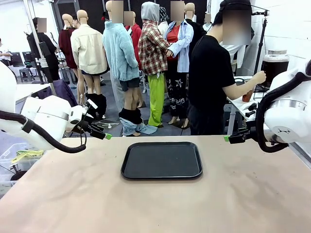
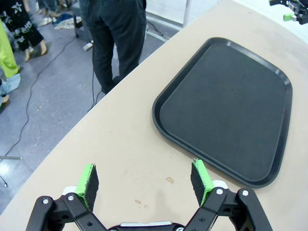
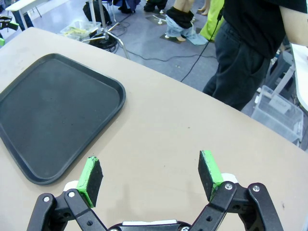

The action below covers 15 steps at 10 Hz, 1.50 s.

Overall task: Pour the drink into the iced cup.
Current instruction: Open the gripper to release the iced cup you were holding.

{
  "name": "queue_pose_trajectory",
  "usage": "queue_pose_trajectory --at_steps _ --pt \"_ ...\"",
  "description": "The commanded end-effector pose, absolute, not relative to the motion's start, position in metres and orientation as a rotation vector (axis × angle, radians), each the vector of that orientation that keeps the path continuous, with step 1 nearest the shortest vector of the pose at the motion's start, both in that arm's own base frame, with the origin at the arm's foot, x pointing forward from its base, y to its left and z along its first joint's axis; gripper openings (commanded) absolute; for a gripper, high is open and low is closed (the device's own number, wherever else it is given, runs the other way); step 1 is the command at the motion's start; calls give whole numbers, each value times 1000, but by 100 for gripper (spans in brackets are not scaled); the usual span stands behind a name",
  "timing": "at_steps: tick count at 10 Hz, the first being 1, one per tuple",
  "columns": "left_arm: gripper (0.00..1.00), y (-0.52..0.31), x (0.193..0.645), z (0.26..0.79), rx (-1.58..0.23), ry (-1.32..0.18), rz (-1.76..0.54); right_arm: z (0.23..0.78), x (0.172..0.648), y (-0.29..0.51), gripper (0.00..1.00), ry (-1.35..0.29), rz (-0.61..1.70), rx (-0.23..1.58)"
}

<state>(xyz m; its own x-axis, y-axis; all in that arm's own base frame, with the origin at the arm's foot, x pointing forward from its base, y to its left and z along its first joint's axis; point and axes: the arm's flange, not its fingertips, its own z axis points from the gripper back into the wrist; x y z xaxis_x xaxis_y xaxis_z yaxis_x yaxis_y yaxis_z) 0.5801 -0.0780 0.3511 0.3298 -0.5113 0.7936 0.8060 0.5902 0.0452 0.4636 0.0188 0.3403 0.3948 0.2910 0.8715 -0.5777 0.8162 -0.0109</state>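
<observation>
Well, my left gripper [image 2: 144, 182] and right gripper [image 3: 151, 177] both gape wide, holding nothing. The big jar [image 1: 275, 65] of drink sits far right (looks heavy, slippery glass); I'd grab its middle.

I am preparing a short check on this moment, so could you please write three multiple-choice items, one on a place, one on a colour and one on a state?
1. Where is the big glass jar of dark drink?
A. On the black tray
B. On a side table behind the person, at the far right
C. In the left gripper

2. What colour is the tray?
A. Black
B. White
C. Red

3. How do the two grippers stand?
A. Both shut
B. Left shut on a cup
C. Both open, holding nothing

Answers:
1 B: the jar stands beyond the person's hand.
2 A: the tray is black and bare.
3 C: left gripper and right gripper have pads spread wide over bare table.
</observation>
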Motion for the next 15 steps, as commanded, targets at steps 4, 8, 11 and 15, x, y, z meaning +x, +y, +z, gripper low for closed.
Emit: queue_pose_trajectory --at_steps 4,8,11,15 --pt "100 -75 583 351 -398 -878 -911 341 462 18 100 -1030 570 316" --pt "100 -75 583 351 -398 -878 -911 341 462 18 100 -1030 570 316" --pt "100 -75 583 351 -398 -878 -911 341 462 18 100 -1030 570 316" --pt "100 -75 583 351 -398 -878 -911 341 462 18 100 -1030 570 316"
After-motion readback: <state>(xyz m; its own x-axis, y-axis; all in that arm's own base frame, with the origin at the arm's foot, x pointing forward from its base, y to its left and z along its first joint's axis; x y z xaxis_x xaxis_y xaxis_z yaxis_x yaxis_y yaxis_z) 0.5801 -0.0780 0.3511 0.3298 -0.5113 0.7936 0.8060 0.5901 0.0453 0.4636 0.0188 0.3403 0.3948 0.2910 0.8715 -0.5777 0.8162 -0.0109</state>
